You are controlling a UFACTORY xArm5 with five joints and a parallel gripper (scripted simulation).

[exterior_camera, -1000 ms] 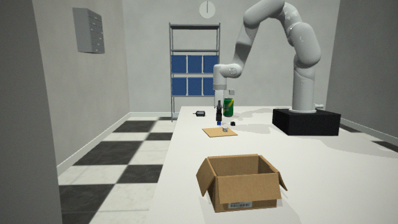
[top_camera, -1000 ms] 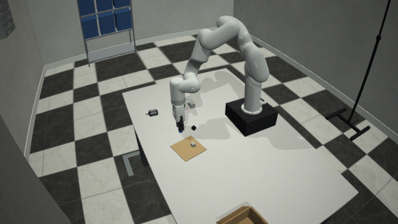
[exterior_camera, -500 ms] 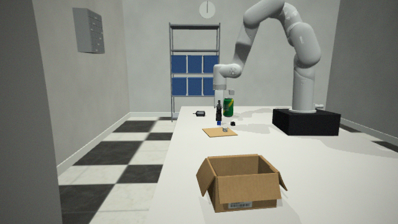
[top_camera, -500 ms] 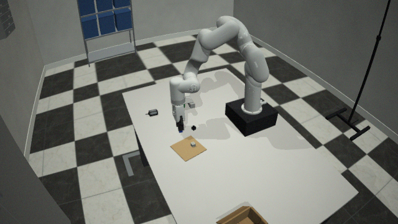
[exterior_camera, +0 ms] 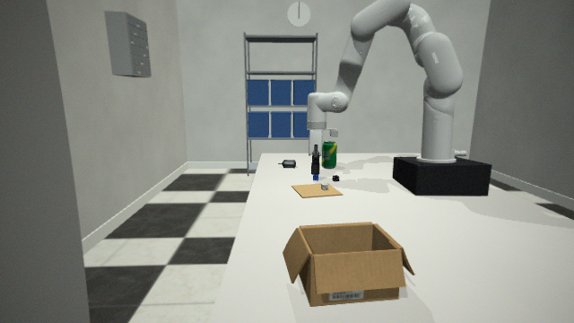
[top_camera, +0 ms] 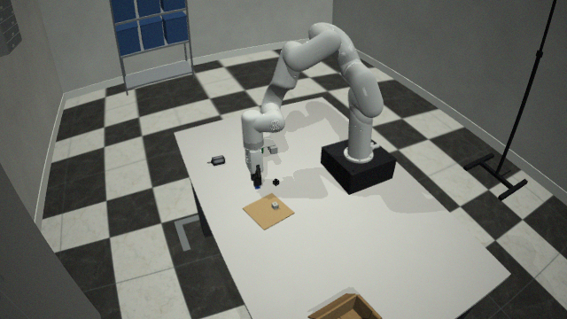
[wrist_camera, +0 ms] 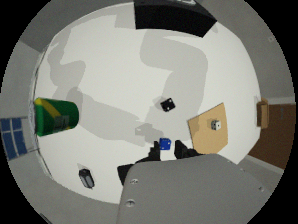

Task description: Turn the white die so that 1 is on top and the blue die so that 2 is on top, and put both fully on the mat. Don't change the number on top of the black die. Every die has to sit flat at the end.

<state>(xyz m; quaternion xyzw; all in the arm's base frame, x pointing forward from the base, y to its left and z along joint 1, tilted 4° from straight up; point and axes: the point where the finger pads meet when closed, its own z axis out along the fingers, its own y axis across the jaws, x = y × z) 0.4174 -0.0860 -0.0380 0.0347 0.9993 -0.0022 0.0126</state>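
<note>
"What was the end effector (top_camera: 257, 184) (exterior_camera: 316, 172) (wrist_camera: 166, 147) doing?"

"It pointed straight down, its dark, angular fingers partly open around the blue die (top_camera: 257, 187) (exterior_camera: 316, 178) (wrist_camera: 165, 144), not clamped on it. The wrist view showed a bit of the desk (top_camera: 354, 248) (exterior_camera: 466, 251) (wrist_camera: 110, 60) between the cube and one finger."

"So that die was off the mat (top_camera: 263, 218) (exterior_camera: 308, 192) (wrist_camera: 204, 139)?"

"Off it, yes, near one corner. The mat was a thin tan square, matt and straight-edged. The white die (top_camera: 275, 206) (exterior_camera: 325, 187) (wrist_camera: 216, 125) lay wholly on it, flat, nearer one edge than the middle. I couldn't tell its top number for sure, nor the blue one's."

"And the black die (top_camera: 275, 182) (exterior_camera: 335, 178) (wrist_camera: 167, 104)?"

"A dark cube with pale pips, on the smooth, off-white desk, beyond the mat's edge. It stood near the blue one but apart, with a strip of bare surface between them."

"Anything else close to the fingers?"

"Nothing tight. The glossy green can (exterior_camera: 329, 155) (wrist_camera: 59, 117) stood upright, well apart from the dice; the small dark rounded object (top_camera: 218, 160) (exterior_camera: 289, 163) (wrist_camera: 86, 178) lay nearer the desk's edge. The open cardboard box (top_camera: 345, 306) (exterior_camera: 359, 271) (wrist_camera: 263, 114), flaps folded out, sat far beyond the mat."
</note>
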